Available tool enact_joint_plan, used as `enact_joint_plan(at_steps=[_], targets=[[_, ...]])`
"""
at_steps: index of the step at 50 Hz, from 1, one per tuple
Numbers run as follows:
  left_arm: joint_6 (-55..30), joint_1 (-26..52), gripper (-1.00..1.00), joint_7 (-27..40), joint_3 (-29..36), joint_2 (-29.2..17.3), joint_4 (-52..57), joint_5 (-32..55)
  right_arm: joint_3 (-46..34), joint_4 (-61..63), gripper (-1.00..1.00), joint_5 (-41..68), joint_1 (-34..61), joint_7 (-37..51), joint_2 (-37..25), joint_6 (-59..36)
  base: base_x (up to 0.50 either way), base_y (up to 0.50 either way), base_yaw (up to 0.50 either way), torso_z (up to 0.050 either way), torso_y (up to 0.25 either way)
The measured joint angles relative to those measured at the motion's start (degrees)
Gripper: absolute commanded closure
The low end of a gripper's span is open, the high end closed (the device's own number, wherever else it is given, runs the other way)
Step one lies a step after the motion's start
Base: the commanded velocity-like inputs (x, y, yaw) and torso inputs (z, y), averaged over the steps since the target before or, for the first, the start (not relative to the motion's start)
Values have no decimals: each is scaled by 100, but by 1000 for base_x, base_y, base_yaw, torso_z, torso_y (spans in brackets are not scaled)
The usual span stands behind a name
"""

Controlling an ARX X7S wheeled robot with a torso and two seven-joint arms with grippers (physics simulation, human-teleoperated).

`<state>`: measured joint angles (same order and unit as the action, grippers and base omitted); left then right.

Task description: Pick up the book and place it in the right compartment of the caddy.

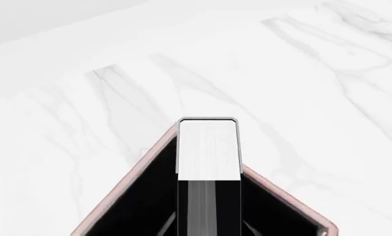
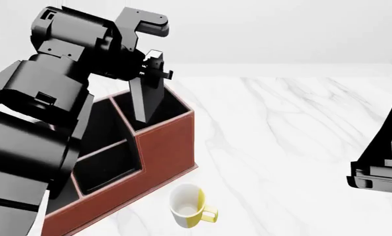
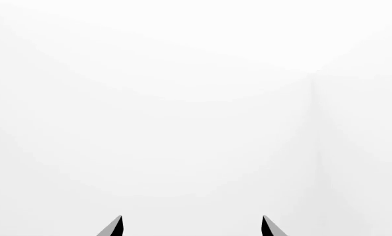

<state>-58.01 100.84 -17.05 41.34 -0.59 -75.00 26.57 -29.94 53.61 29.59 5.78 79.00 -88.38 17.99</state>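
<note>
Head view: left gripper [image 2: 151,66] is clamping its jaws on the top end of the book [image 2: 145,98], which is standing nearly upright, slightly tilted, with its lower end inside the right compartment [image 2: 158,118] of the caddy [image 2: 163,147]. That compartment is sitting at the caddy's 1 o'clock end, tallest of the three sections; the middle section and the low wide section are lying toward 7 o'clock, partly hidden behind the left arm. A mug [image 2: 188,206], yellow outside with a yellow handle, is standing on the marble table [image 2: 287,137] just beside the caddy's front wall, at 5 o'clock from it.

Left wrist view: the book's white page edges [image 1: 207,150] are showing above the compartment's pale rim [image 1: 127,184].

Right wrist view: right gripper [image 3: 192,226] is holding its two fingertips [image 3: 115,227] well apart, gripping nothing, facing blank white background. In the head view this gripper [image 2: 379,169] is hanging at 3 o'clock, well apart from the caddy.
</note>
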Motion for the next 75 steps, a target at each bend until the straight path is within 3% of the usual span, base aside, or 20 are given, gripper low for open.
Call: enact_joint_plan(at_steps=[53, 54, 75], targets=[[305, -1084, 100, 114, -431, 40, 0, -580, 96, -47, -100, -8, -78, -112, 113, -59, 0, 0, 0, 0, 1], [305, -1089, -100, 122, -431, 41, 1, -575, 99, -49, -100, -5, -76, -120, 121, -66, 0, 0, 0, 0, 0], [251, -1087, -100, 258, -731, 52, 4, -788, 165, -65, -100, 58, -24, -282, 301, -233, 0, 0, 0, 0, 0]])
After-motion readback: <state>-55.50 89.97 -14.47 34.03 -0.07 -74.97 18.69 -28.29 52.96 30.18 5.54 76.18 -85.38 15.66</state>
